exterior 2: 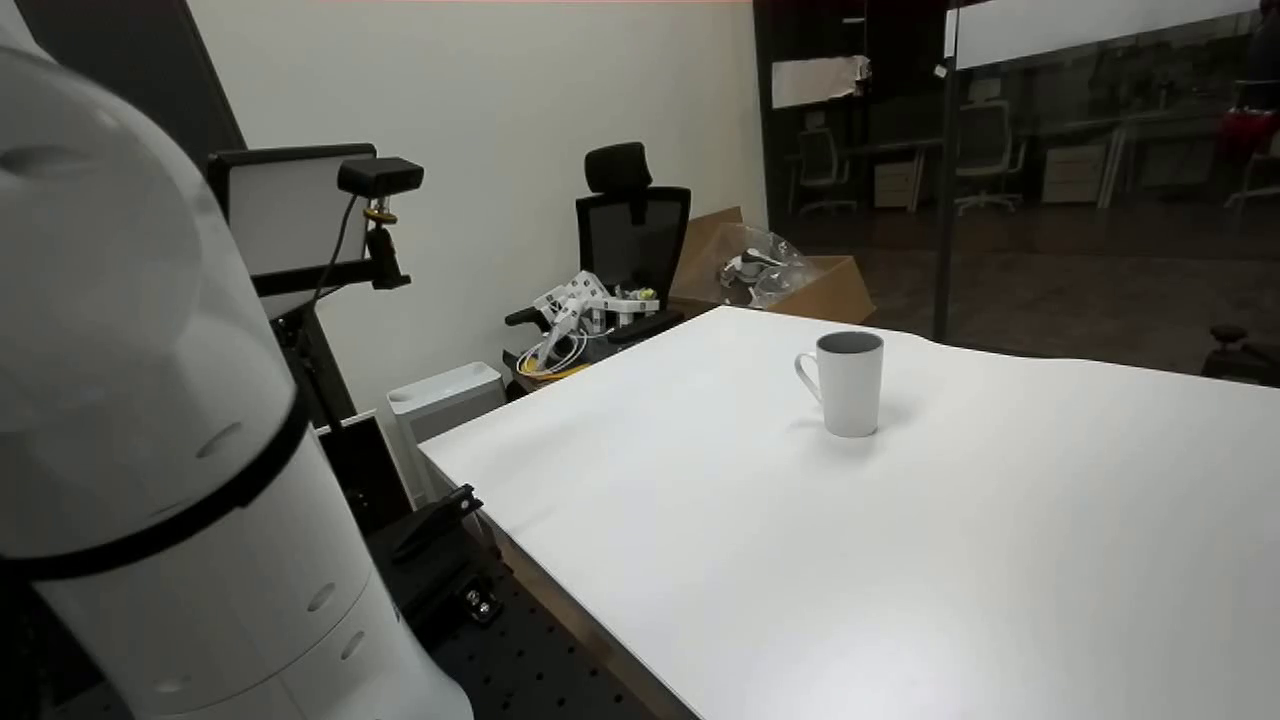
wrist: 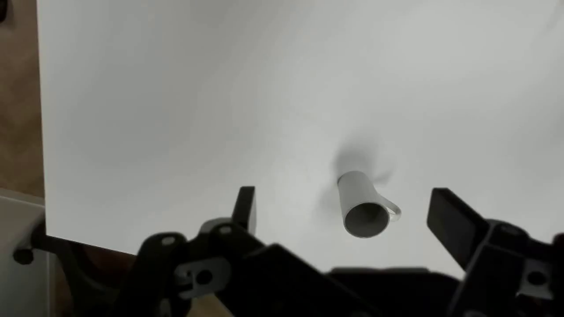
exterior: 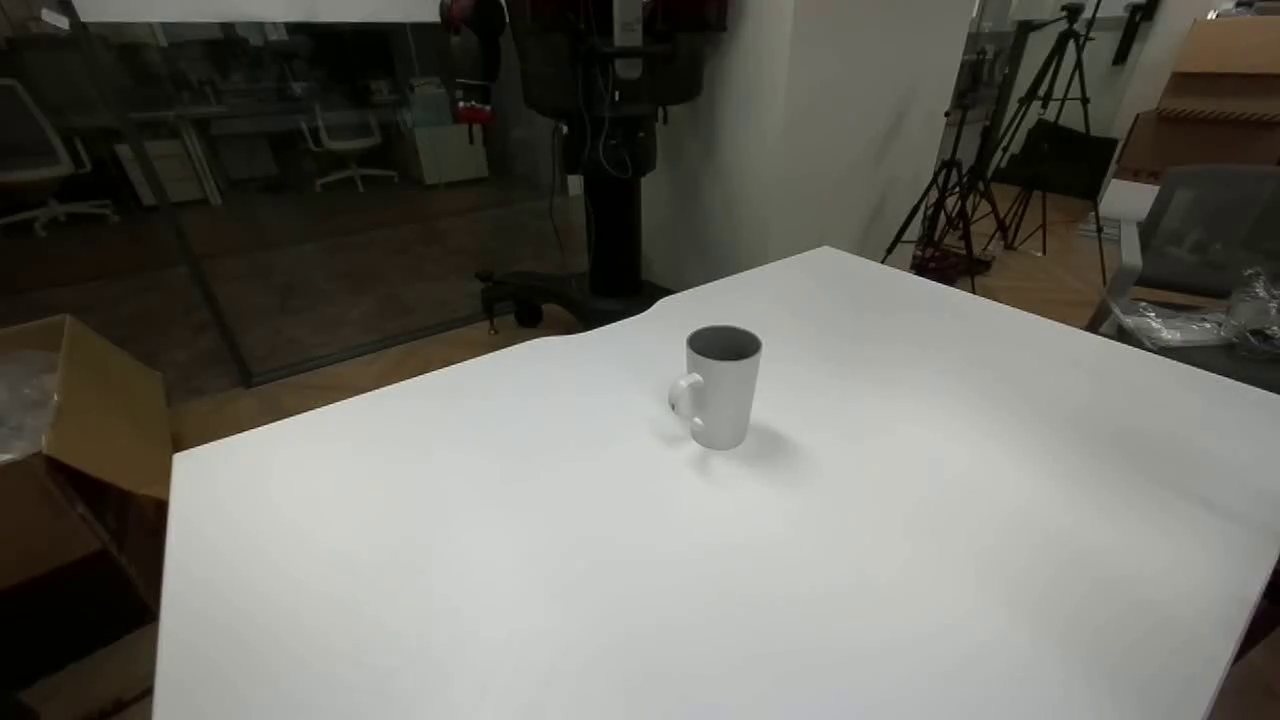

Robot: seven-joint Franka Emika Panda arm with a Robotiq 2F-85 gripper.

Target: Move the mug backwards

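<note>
In exterior view: white mug (exterior: 722, 400) upright on white table (exterior: 500, 560), closer to far edge than to near edge, handle (exterior: 682, 384) toward left of view; cardboard box (exterior: 110, 410) at left, beside table. In exterior view: robot arm (exterior 2: 140, 300) in left foreground, well apart from mug; black office chair (exterior 2: 635, 235) beyond table. Wrist view: gripper (wrist: 342, 204) wide, fingers (wrist: 243, 204) spread well apart; mug visible between them, touching neither, seen from above, handle toward right of view.

Pale glare whitens the surface (exterior 2: 900, 620); soft shadows fall beside the mug (exterior 2: 850, 388); the glass wall (exterior: 320, 250) looks dim, the gripper (wrist: 344, 213) slightly blurred.
</note>
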